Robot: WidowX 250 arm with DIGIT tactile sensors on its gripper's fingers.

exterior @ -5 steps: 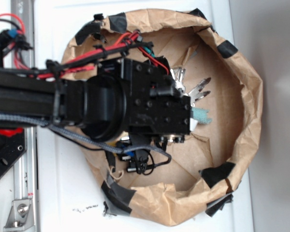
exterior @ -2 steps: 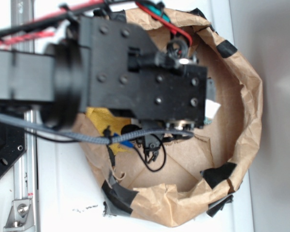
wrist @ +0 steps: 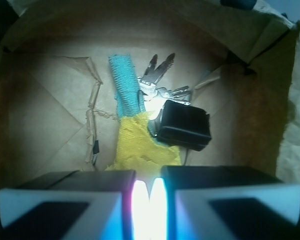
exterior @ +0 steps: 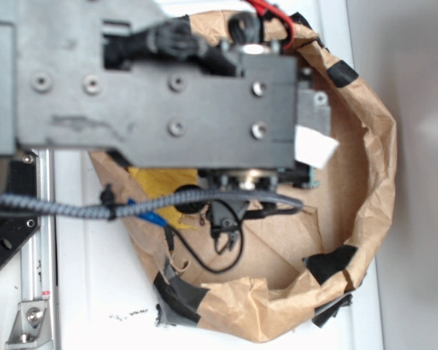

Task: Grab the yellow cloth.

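Observation:
The yellow cloth [wrist: 140, 145] is a fuzzy rag that lies on the bag floor below my gripper [wrist: 149, 176]. The jaws stand close together at the bottom of the wrist view. A bright, washed-out strip of glare shows at their tips, in line with the cloth. The cloth's far end touches the teal cloth [wrist: 125, 87], and the black box [wrist: 182, 125] lies along its right edge. In the exterior view a yellow patch of the cloth [exterior: 155, 188] shows under the arm [exterior: 168, 95], which hides the fingertips.
Everything lies inside a brown paper bag with a rolled, black-taped rim [exterior: 372, 146]. A bunch of keys [wrist: 157, 75] lies beside the teal cloth. Grey and black cables [exterior: 204, 211] hang under the arm. A metal rail [exterior: 36, 292] runs along the left.
The arm has risen toward the exterior camera and now fills much more of that view. The yellow cloth, mostly hidden at first, now shows beneath it.

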